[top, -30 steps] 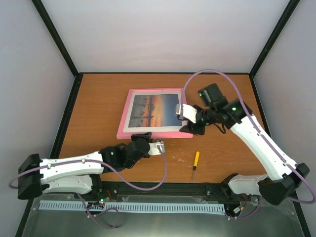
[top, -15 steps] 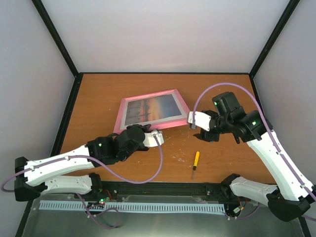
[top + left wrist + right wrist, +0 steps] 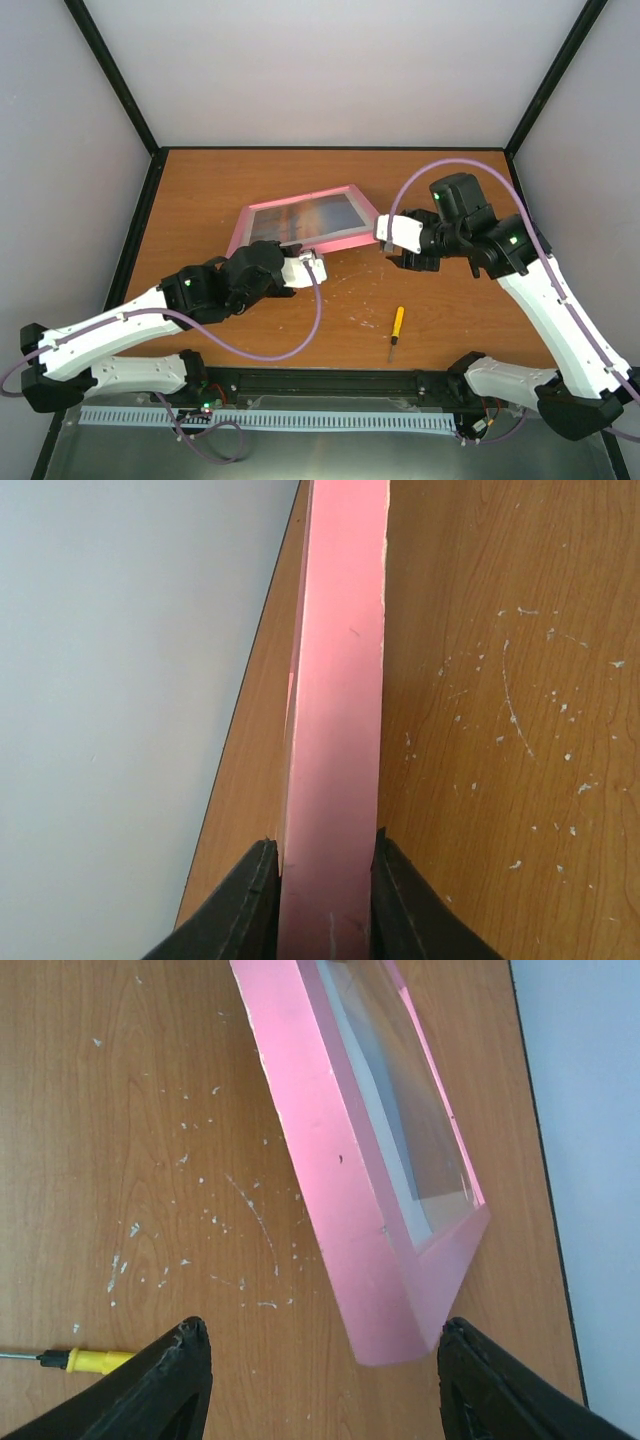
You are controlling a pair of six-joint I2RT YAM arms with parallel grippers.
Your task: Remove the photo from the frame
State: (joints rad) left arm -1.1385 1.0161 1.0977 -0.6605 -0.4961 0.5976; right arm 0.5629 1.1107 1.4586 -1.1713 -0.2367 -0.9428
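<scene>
The pink frame [image 3: 340,240] is tilted, its near edge raised off the table and its far edge lower. Through the glass the photo [image 3: 300,215] shows as a faded orange and blue sunset inside a white mat. My left gripper [image 3: 308,268] is shut on the frame's near edge; in the left wrist view the pink edge [image 3: 335,730] fills the gap between the fingers of that gripper [image 3: 325,900]. My right gripper [image 3: 392,236] stands open just off the frame's right corner. In the right wrist view that corner [image 3: 400,1330] lies between the fingers of the open gripper [image 3: 322,1328], touching neither.
A yellow-handled screwdriver [image 3: 397,330] lies on the wooden table [image 3: 200,200] in front of the frame, also in the right wrist view as the screwdriver [image 3: 85,1360] at bottom left. White flecks dot the table [image 3: 150,1110]. Walls enclose three sides.
The left gripper has lifted the frame's near edge, tilting it up and shifting it. The right gripper has let go of the frame's right edge, opened and drawn back to the right.
</scene>
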